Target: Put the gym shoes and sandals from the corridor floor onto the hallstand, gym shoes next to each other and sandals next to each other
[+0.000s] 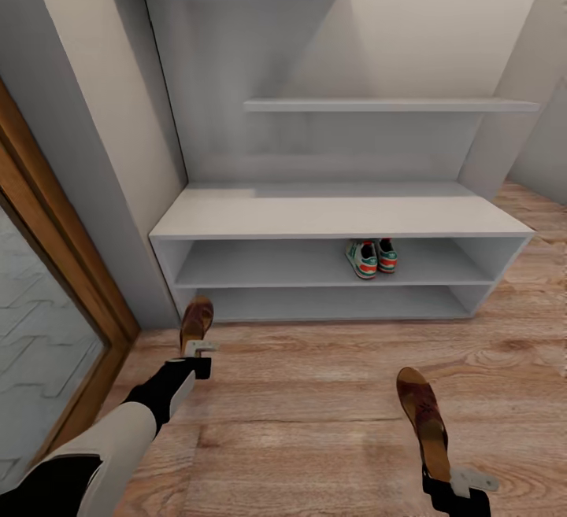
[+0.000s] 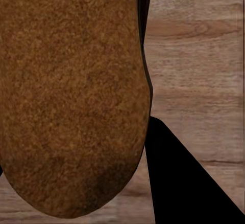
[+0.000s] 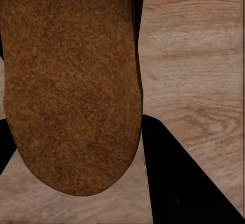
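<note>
Both gym shoes [image 1: 370, 256] stand side by side on the upper open tier of the pale hallstand [image 1: 339, 215], right of its middle. My left gripper [image 1: 198, 348] is shut on the heel end of one brown sandal [image 1: 195, 323], held just in front of the rack's left end and above the corridor floor [image 1: 315, 391]. The right gripper [image 1: 458, 481] is shut on the other sandal [image 1: 421, 415], held over the floor at the lower right. In each wrist view a tan sole, the left sandal [image 2: 71, 91] and the right sandal [image 3: 71, 81], sits beside a black finger [image 2: 184, 188] [image 3: 178, 178].
A wood-framed door or mirror [image 1: 47, 328] runs along the left wall close to my left arm. Wall shelves [image 1: 386, 105] hang above the bench top. The lower tier [image 1: 331, 304] holds nothing.
</note>
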Robot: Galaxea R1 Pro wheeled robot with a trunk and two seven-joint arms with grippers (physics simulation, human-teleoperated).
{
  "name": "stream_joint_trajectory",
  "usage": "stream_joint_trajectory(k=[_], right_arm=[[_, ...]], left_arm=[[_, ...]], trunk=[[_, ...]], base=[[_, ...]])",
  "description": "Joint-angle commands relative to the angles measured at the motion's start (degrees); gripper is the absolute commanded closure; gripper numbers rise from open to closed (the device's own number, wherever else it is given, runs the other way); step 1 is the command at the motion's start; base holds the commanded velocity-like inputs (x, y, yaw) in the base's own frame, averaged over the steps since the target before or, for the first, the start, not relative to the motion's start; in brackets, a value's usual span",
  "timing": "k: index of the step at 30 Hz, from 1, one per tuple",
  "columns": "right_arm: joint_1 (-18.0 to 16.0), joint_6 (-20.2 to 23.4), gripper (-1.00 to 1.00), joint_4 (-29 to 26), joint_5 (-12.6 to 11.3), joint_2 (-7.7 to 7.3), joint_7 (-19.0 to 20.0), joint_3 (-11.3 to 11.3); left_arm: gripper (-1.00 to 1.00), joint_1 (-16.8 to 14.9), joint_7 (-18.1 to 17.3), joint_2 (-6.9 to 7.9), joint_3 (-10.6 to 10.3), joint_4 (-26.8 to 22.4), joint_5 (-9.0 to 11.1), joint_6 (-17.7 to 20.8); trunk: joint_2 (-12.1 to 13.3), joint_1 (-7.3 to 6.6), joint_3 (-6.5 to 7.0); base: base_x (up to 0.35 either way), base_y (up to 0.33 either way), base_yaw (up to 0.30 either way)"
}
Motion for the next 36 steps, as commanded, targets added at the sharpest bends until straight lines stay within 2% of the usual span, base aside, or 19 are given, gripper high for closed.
stream_joint_trajectory(k=[1, 6, 12, 23, 26, 29, 36], right_arm=[[0.0, -0.2, 1.0, 0.0, -0.5, 0.02, 0.3, -0.2], [0.0, -0.2, 1.0, 0.0, -0.5, 0.03, 0.3, -0.2], [0.0, -0.2, 1.0, 0.0, -0.6, 0.03, 0.3, -0.2], [0.0, -0.2, 1.0, 0.0, -0.5, 0.19, 0.2, -0.2], [0.0, -0.2, 1.0, 0.0, -0.5, 0.2, 0.2, -0.2], [0.0, -0.2, 1.0, 0.0, -0.5, 0.2, 0.2, -0.2], [0.0, -0.2, 1.0, 0.0, -0.5, 0.2, 0.3, -0.2]], left_arm=[[1.0, 0.1, 0.0, 0.02, 0.1, -0.1, -0.3, 0.4], [1.0, 0.3, 0.1, 0.03, 0.1, -0.1, -0.3, 0.2], [1.0, 0.3, 0.1, 0.26, 0.6, -0.2, -0.3, 0.1], [1.0, -0.2, 0.2, 0.39, 0.4, -0.4, -0.3, 0.5], [1.0, -0.3, 0.3, 0.43, 0.6, -2.1, -0.3, 0.6], [1.0, 0.1, 0.3, 0.46, 0.7, -4.5, -0.3, 0.8], [1.0, 0.2, 0.3, 0.39, 0.8, -5.0, -0.2, 0.8]], trunk=[[0.0, -0.01, -0.04], [0.0, -0.01, -0.04], [0.0, -0.01, -0.04], [0.0, -0.01, -0.04], [0.0, -0.01, -0.04], [0.0, -0.01, -0.04], [0.0, -0.01, -0.04]], base=[[0.0, 0.0, -0.196], [0.015, 0.0, -0.263], [0.237, 0.0, -0.266], [0.027, 0.0, -0.022], [0.075, 0.0, -0.001], [0.271, 0.0, 0.0], [0.304, 0.0, 0.0]])
